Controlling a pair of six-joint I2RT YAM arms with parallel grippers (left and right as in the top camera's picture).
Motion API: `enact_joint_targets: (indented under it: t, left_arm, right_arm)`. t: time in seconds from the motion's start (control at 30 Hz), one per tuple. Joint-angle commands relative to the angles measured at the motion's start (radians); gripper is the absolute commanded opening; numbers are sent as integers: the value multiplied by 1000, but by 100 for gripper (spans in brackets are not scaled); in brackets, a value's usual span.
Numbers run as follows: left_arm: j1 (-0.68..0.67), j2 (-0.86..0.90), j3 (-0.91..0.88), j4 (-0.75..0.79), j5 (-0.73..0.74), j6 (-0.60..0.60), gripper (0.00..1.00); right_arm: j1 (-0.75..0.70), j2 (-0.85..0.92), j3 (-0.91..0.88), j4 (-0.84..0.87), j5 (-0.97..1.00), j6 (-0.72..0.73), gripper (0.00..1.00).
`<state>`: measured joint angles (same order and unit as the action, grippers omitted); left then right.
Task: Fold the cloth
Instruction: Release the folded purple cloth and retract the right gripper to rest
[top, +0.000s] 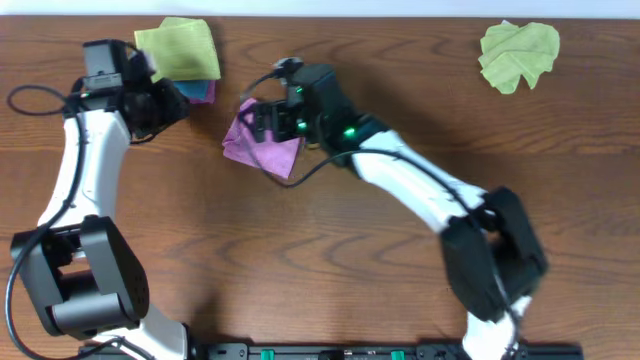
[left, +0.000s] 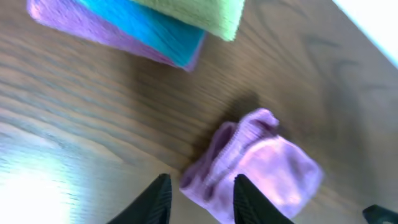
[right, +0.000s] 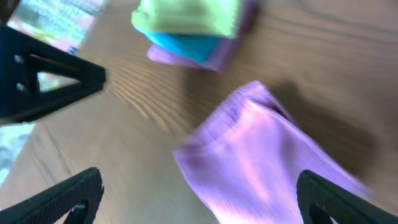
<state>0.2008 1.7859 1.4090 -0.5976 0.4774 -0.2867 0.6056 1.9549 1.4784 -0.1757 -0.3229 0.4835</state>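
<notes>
- Bunched lilac microfibre cloth (top: 245, 150) on brown wooden table (top: 330, 260), upper centre-left of the overhead view; long axis diagonal, upper left to lower right.
- right end effector (top: 265, 118) spread wide above it.
- left end effector (top: 172, 100) partly spread, empty.

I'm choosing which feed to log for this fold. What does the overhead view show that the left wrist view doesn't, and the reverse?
Only overhead: the crumpled lime-green cloth at the table's far right, and the right end effector open over the light purple microfibre cloth.
Only left wrist: a close view of the left end effector, its black fingers apart with nothing gripped.
Both: that light purple cloth, bunched on the brown wooden table, and the stack of folded green, blue and purple cloths beside it.
</notes>
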Motion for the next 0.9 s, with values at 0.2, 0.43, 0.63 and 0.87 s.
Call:
enact_joint_targets:
  t: [0.2, 0.43, 0.63, 0.87]
  left_arm:
    - [26, -23, -54, -93, 206, -10, 27]
    - [29, -23, -243, 11, 270, -97, 27]
    - [29, -23, -382, 185, 307, -200, 37]
    - [25, -23, -527, 400, 306, -305, 72]
  right_arm:
    - [-104, -347, -9, -446, 63, -295, 99]
    - [-175, -585, -202, -491, 72, -303, 99]
    - [-306, -878, -501, -470, 34, -225, 99]
    - [-445, -1155, -698, -472, -30, -158, 99]
